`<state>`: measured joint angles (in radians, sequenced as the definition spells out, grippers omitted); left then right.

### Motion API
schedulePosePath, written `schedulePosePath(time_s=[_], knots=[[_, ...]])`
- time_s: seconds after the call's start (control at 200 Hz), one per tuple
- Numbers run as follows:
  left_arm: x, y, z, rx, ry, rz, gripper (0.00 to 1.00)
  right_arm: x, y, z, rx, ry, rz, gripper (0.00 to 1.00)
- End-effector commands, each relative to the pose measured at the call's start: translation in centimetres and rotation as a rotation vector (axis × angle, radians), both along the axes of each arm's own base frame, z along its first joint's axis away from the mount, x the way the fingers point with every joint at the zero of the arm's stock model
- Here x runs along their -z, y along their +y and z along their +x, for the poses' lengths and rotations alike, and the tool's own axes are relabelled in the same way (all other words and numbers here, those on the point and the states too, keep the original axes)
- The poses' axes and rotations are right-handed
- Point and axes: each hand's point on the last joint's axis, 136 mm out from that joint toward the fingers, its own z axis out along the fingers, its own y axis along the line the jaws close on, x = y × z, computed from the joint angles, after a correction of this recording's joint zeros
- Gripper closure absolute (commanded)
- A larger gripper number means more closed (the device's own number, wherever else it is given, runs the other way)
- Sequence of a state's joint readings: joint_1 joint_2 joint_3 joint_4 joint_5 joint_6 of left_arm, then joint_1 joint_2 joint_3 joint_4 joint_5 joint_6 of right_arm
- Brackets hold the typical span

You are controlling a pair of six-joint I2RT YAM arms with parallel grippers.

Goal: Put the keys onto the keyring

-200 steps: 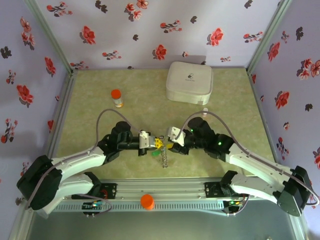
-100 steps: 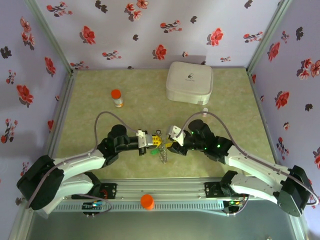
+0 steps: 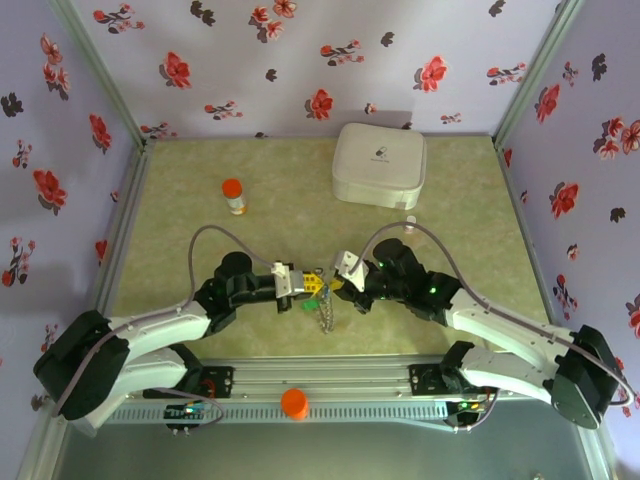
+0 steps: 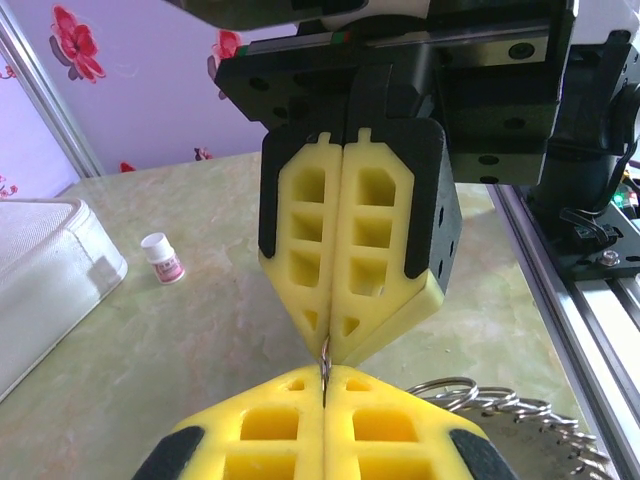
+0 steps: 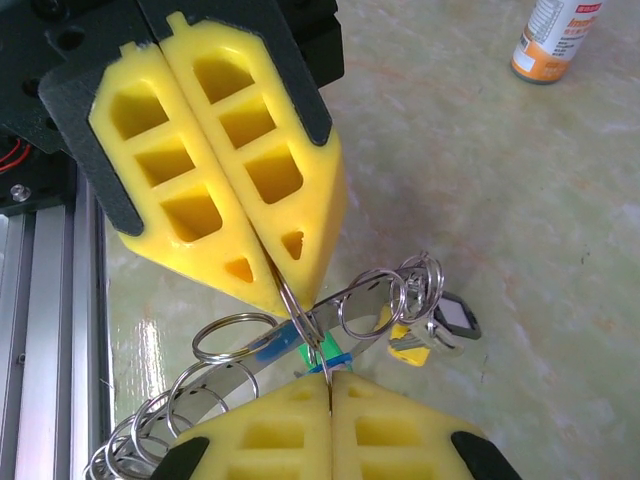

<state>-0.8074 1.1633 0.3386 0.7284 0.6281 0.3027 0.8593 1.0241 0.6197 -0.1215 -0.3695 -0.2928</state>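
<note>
The keyring (image 3: 326, 316), a string of linked silver loops, is raised near the middle of the surface (image 3: 200, 250), its slack trailing toward the near edge. Small keys (image 5: 452, 320) with yellow, green-blue and dark heads are bunched on it.

Lilac walls (image 3: 300, 60) strewn with red and black flowers frame a marbled pale-green table (image 3: 200, 240), a white box (image 3: 380, 165), an orange-capped bottle (image 3: 234, 196) and a silver keyring (image 3: 326, 316).

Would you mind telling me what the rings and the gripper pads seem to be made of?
Rings: probably polished steel wire, as they are thin and silver with bright glints. Pads: matte yellow plastic, perhaps printed or slightly rubbery, judging by the open lattice cells and dull surface.
</note>
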Motion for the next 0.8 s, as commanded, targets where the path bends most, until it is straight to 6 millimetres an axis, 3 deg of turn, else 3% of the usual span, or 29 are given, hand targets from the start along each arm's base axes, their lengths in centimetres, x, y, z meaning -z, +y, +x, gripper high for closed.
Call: schedulePosePath(time_s=[0.0,0.425,0.66,0.75,0.795], knots=[[-3.3,-0.2,-0.1,0.005,-0.085,-0.111,1.00,0.2,0.0,0.6,0.032,0.017,-0.014,0.95],[-5.2,0.0,-0.4,0.005,-0.118,-0.168,1.00,0.6,0.4,0.8,0.041,0.042,-0.003,0.90],[-4.3,0.2,-0.2,-0.014,-0.104,-0.162,1.00,-1.8,-0.4,0.7,0.049,-0.048,0.064,0.78],[-5.0,0.2,0.0,-0.027,-0.102,-0.202,1.00,-2.5,-0.6,0.1,0.017,-0.096,0.090,0.75],[-4.1,0.4,-0.2,-0.029,-0.079,-0.202,1.00,-2.8,-0.5,-0.3,-0.004,-0.104,0.104,0.75]])
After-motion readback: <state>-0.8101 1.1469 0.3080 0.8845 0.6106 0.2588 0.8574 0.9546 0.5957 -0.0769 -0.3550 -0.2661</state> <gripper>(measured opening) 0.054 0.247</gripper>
